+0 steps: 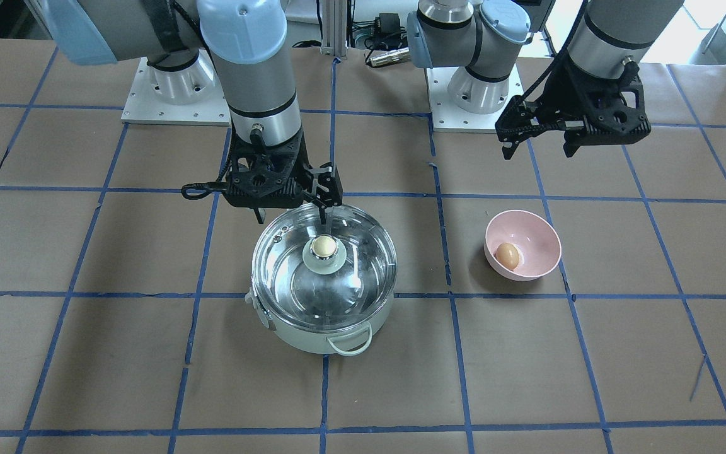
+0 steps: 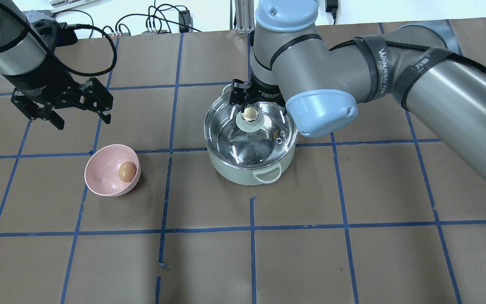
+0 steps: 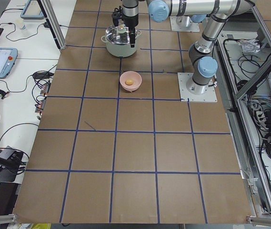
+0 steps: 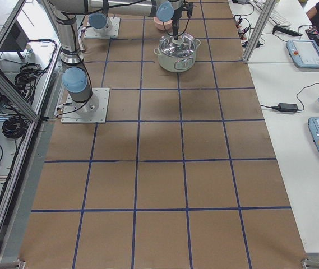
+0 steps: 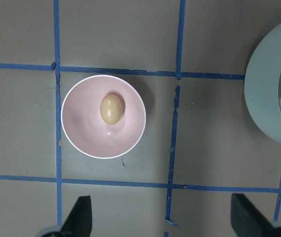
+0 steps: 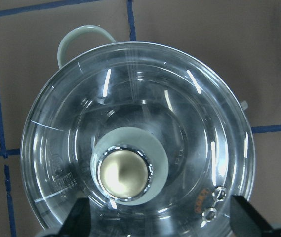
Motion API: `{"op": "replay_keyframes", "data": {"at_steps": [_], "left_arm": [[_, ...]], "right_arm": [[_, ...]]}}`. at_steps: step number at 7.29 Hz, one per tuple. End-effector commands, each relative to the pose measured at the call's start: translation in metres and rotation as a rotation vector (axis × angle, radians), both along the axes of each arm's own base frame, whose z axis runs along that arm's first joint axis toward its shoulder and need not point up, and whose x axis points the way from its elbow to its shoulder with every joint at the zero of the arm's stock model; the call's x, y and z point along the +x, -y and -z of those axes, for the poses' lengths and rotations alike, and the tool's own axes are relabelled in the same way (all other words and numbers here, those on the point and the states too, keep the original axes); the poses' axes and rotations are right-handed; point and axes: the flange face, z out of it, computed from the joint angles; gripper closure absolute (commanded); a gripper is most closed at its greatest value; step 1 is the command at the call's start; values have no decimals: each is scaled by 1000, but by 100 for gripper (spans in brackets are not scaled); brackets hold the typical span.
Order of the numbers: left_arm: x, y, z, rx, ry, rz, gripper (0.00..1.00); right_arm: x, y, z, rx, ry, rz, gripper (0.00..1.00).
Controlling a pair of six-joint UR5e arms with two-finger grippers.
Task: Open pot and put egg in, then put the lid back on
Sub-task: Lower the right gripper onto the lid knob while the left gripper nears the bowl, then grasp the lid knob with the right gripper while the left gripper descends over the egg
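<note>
The pot (image 2: 243, 171) stood with the lid (image 2: 226, 135) seated on it. The right gripper (image 6: 162, 219) hung wide open over the knob (image 6: 124, 174), holding nothing; closing off-centre could skid the slick lid or drag the pot. The left gripper (image 5: 164, 217), wide open and empty, hovered near the bowl (image 2: 101, 177), where the egg (image 2: 126, 171) lay.

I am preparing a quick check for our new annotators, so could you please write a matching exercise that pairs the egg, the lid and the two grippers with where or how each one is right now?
Column A
1. egg
2. lid
3. left gripper
4. right gripper

Column B
a. sitting on the pot
b. open, over the knob
c. lying in the pink bowl
d. open and empty, in the air near the bowl

Pairs: 1-c, 2-a, 3-d, 4-b
</note>
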Motion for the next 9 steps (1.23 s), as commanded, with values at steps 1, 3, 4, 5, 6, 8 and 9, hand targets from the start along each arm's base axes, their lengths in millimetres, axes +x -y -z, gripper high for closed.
{"op": "replay_keyframes", "data": {"at_steps": [1, 3, 4, 5, 6, 8, 9], "left_arm": [[38, 15, 59, 11, -7, -64, 0], [42, 9, 124, -7, -9, -77, 0], [44, 8, 152, -10, -9, -80, 0], [45, 13, 171, 5, -7, -79, 0], [48, 21, 189, 1, -2, -75, 0], [49, 20, 206, 30, -11, -19, 0], [47, 13, 217, 36, -13, -15, 0]], "right_arm": [[30, -2, 19, 3, 5, 8, 0], [35, 4, 30, -10, 16, 30, 5], [36, 4, 33, -7, 13, 18, 9], [36, 5, 35, -5, 10, 17, 9], [35, 5, 39, 1, 4, 7, 16], [35, 7, 45, 4, -12, -34, 26], [33, 8, 46, 1, -21, -44, 26]]}}
